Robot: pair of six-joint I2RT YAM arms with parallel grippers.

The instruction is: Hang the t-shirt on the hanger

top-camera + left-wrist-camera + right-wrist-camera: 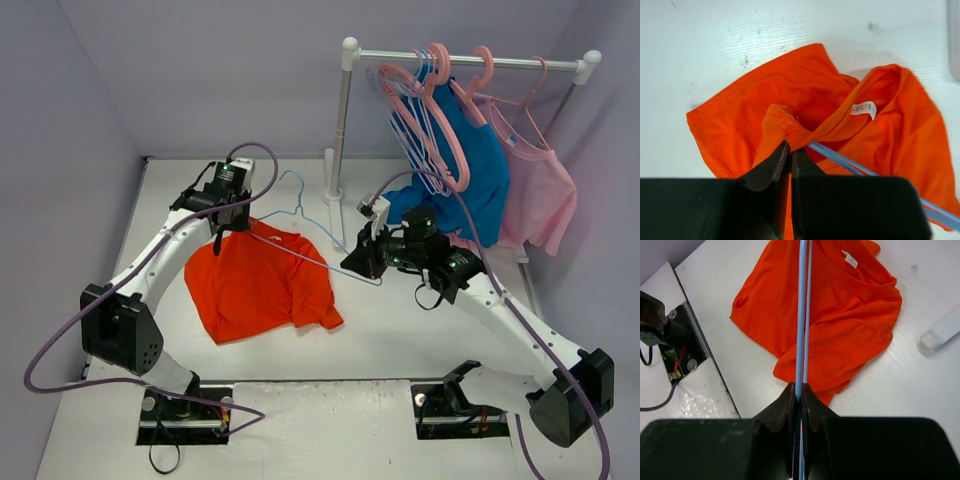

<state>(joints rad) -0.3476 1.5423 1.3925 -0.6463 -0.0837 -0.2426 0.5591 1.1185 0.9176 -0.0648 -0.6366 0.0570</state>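
Right tool (800,386) grips hanger (801,315) | left tool (790,146) grips t-shirt (755,95) neck edge, seemingly | table (400,322) open beyond hem

1. Rack (345,130): white posts and a metal rail, standing on the white table (400,340).
2. Blue shirt (480,170): hangs from the rack's rail, about mid-span.
3. Pink top (540,190): hangs at the rack's right end, touching the blue shirt.
4. Pink hangers (438,60): hooked along the rack's rail.
5. Thin pale-blue hangers (415,125): bunched near the rack's left post.
6. Lilac walls (200,70): behind and to either side of the rack.
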